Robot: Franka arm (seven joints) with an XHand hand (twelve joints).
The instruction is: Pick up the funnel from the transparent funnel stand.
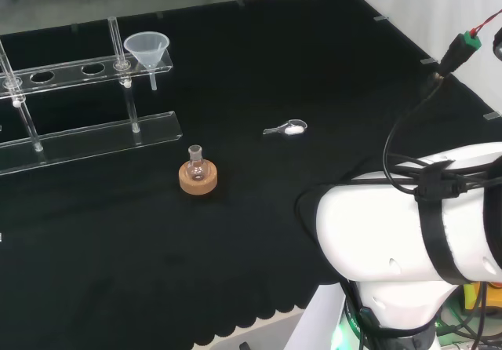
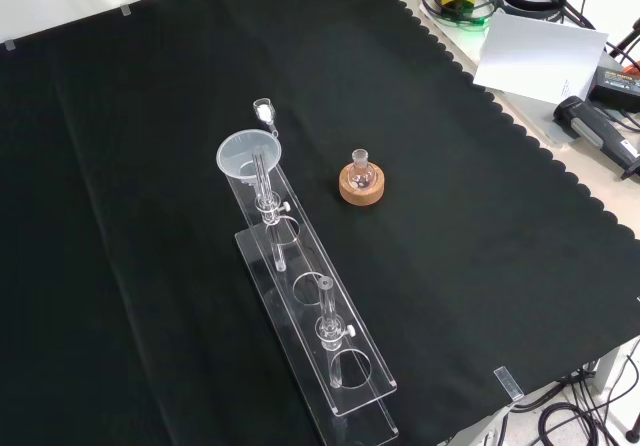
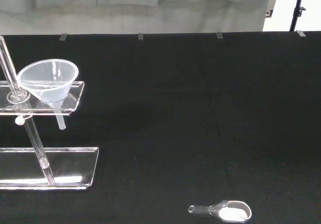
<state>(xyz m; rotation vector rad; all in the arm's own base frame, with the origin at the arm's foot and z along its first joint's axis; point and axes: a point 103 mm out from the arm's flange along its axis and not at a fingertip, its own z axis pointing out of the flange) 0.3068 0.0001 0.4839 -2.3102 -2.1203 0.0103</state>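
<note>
A clear plastic funnel [image 1: 147,50] sits in the end hole of the transparent funnel stand [image 1: 86,134], its stem hanging below the upper shelf. In the front view the funnel [image 2: 250,158] is at the far end of the stand [image 2: 330,366]. The wrist view has the funnel [image 3: 48,80] resting upright in the stand's shelf [image 3: 75,91].
A small round flask [image 1: 196,164] stands on a cork ring [image 1: 198,180] in front of the stand. A small clear scoop with white powder [image 1: 289,129] lies on the black cloth to the right in the head view. The arm's white link [image 1: 408,224] is at lower right.
</note>
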